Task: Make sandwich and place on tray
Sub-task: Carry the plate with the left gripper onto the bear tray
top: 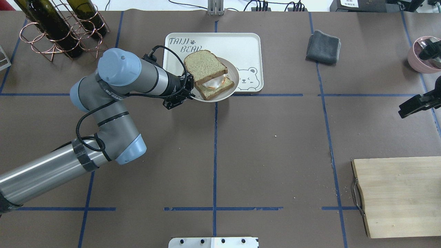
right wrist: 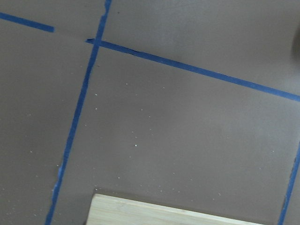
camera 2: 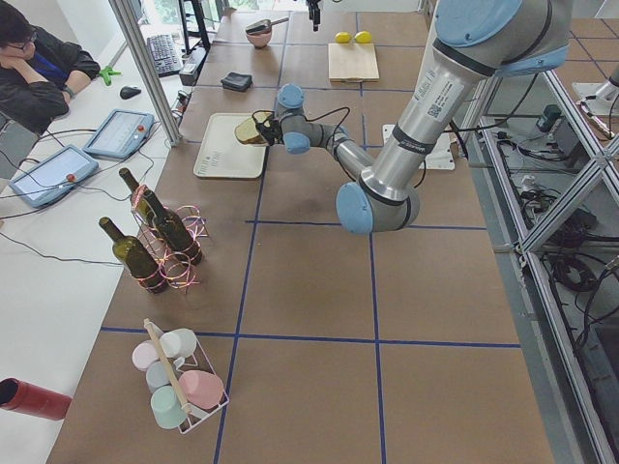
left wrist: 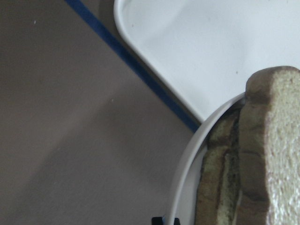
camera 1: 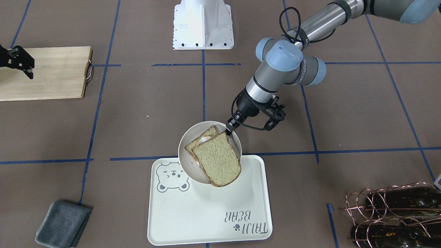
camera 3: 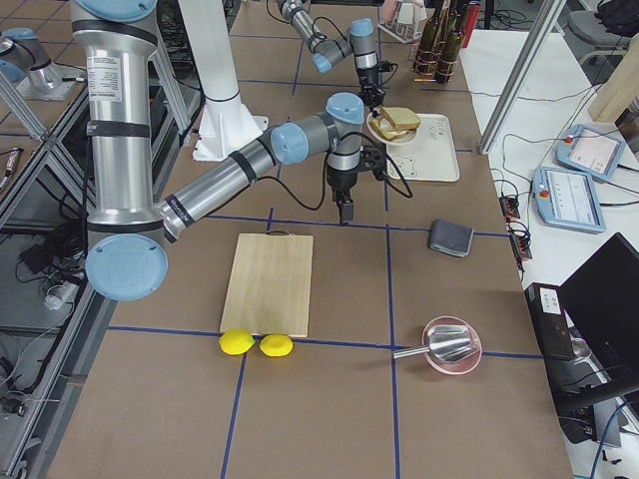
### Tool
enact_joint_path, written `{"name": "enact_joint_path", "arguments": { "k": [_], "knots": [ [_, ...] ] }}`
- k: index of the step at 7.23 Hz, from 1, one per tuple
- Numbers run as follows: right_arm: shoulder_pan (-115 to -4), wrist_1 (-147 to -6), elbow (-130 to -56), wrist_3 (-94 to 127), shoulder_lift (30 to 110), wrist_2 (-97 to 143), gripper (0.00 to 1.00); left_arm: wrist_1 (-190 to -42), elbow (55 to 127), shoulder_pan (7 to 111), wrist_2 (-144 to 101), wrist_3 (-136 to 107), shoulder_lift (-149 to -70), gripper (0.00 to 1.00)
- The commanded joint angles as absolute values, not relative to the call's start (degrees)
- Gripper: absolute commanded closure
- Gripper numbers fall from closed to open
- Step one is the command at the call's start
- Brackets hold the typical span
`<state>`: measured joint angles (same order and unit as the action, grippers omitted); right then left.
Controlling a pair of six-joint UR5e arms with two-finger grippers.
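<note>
The sandwich (camera 1: 217, 160) is two speckled tan slices with a white fried egg (top: 215, 82) between them. It lies on a round off-white plate (camera 1: 187, 162) that is tilted over the near corner of the cream bear tray (camera 1: 206, 213). The top slice hangs over the plate's edge above the tray. My left gripper (camera 1: 229, 130) is shut on the plate's rim. In the left wrist view the rim (left wrist: 185, 173), the bread (left wrist: 276, 154) and the tray (left wrist: 197, 42) show close up. My right gripper (camera 1: 26, 67) hovers empty over the cutting board; I cannot tell if it is open.
A wooden cutting board (top: 399, 196) with a metal handle lies at the robot's right. A grey cloth (top: 323, 46) lies beyond the tray's right side. A copper rack of wine bottles (top: 58, 27) stands far left. A pink bowl (top: 423, 55) sits far right.
</note>
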<state>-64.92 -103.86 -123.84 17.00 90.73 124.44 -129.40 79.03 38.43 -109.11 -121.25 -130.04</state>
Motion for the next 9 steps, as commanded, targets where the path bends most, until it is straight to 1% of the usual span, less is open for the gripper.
{"name": "enact_joint_path", "arguments": {
  "k": [1, 2, 3, 6, 7, 8, 9],
  "knots": [
    [-72.5, -103.8, -118.8, 7.3, 92.2, 130.1, 0.00, -132.3, 70.5, 40.2, -106.1, -124.8, -134.4, 1.00],
    [-73.5, -103.8, -118.2, 6.9, 92.7, 130.3, 0.00, -133.3, 68.1, 40.3, -105.1, -124.9, -135.3, 1.00],
    [-73.9, -103.8, -117.5, 6.5, 92.7, 130.2, 0.00, -133.7, 64.4, 40.3, -104.2, -124.9, -138.0, 1.00],
    [-74.2, -103.8, -117.4, 6.5, 92.5, 130.2, 0.00, -135.4, 57.9, 39.6, -103.0, -124.9, -141.3, 1.00],
    [-74.3, -103.8, -117.3, 6.4, 92.4, 130.2, 0.00, -135.4, 57.7, 39.4, -102.2, -124.9, -141.5, 1.00],
    [-74.3, -103.8, -117.3, 6.5, 92.4, 130.1, 0.00, -135.4, 57.7, 39.2, -102.1, -124.8, -141.5, 0.95],
    [-74.4, -103.8, -117.3, 6.5, 92.3, 129.9, 0.00, -135.2, 58.1, 39.2, -102.2, -123.9, -141.3, 0.56]
  ]
}}
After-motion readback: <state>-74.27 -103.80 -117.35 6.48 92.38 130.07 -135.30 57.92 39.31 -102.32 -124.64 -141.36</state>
